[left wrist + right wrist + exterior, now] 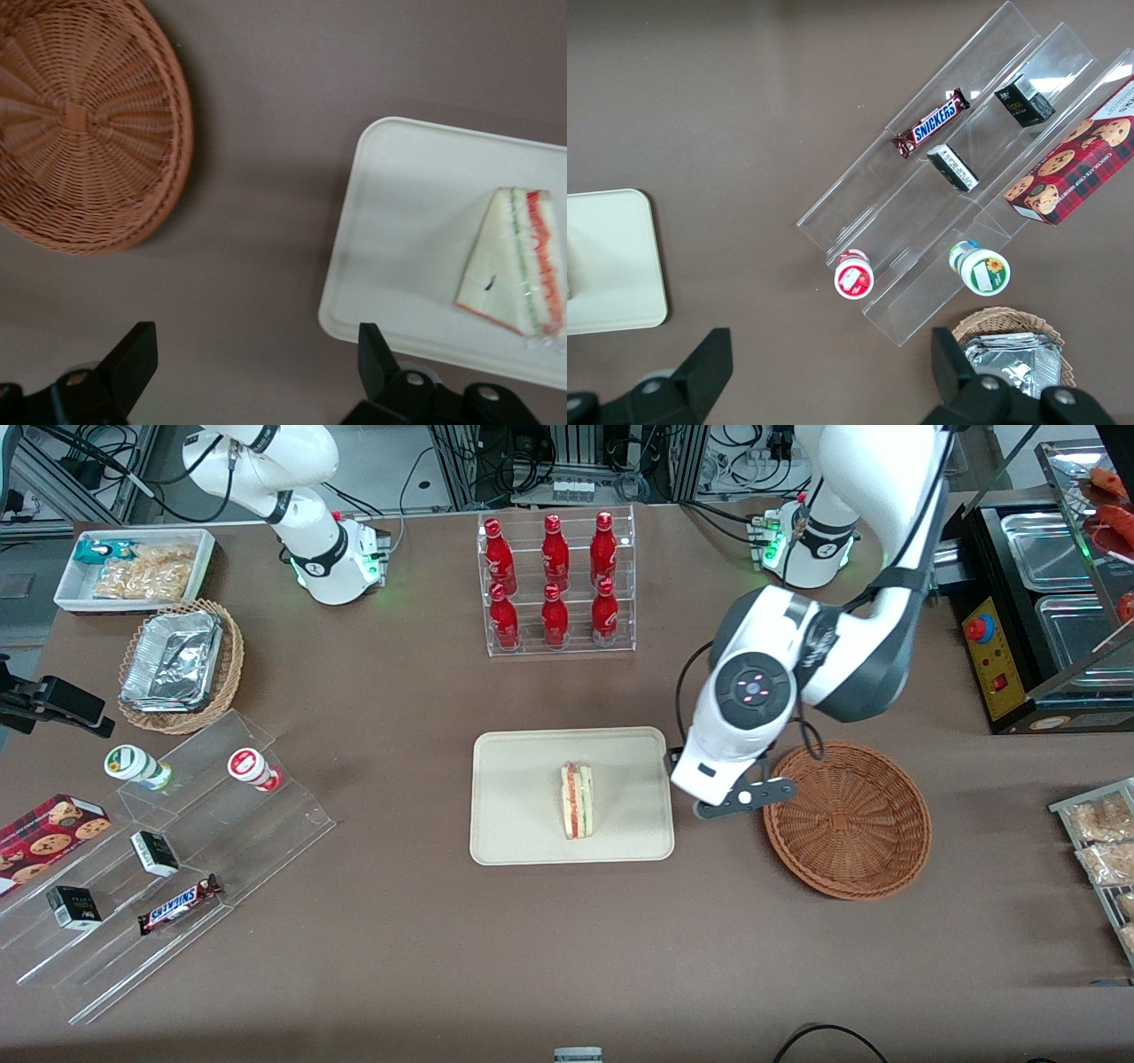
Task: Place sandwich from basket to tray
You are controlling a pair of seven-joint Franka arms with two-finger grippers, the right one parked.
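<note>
Sandwich (577, 799) on tray (505, 841), basket (849, 820) empty. End effector (257, 363) open, empty, betw. the two over desk (532, 957). Retract, don't clip tray rim.

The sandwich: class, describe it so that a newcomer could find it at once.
Start at the rack of red bottles; nearer the front camera lies the cream tray, and the sandwich sits on it. The open gripper hangs over bare table between tray and empty reddish-brown basket. Only the sandwich is a pale wedge with red-and-green filling stripes.
</note>
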